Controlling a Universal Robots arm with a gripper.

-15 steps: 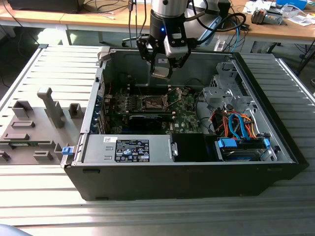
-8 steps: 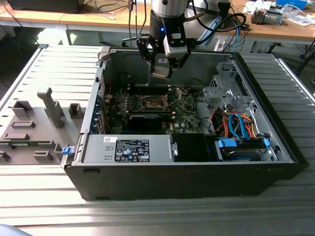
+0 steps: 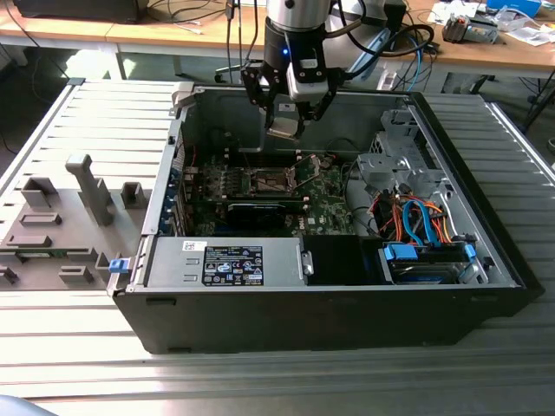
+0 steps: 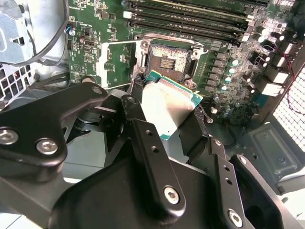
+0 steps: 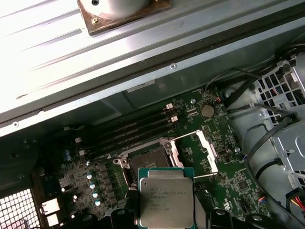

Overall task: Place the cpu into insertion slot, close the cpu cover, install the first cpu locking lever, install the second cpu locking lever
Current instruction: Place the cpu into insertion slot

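My gripper [image 3: 284,121] hangs inside the open computer case, shut on the cpu [image 3: 284,126]. The cpu [image 4: 169,107] is a thin square chip with a silver top and green edge, held tilted between the black fingers [image 4: 138,102]. It hovers above the insertion slot [image 4: 167,59], a square socket with a metal rim on the green board, clear of it. Beside the socket the cpu cover [image 4: 116,64], a silvery frame plate, lies swung open. In the first wrist view the cpu [image 5: 166,195] sits just short of the insertion slot [image 5: 145,160], with the cpu cover [image 5: 207,150] open next to it.
Long memory slots [image 4: 190,19] run beside the socket. A black graphics card [image 3: 256,211] lies below it in the exterior view. A labelled power supply [image 3: 230,260] and a drive cage with blue and orange cables [image 3: 425,225] fill the case front. Grey fixtures [image 3: 69,217] stand at the exterior view's left.
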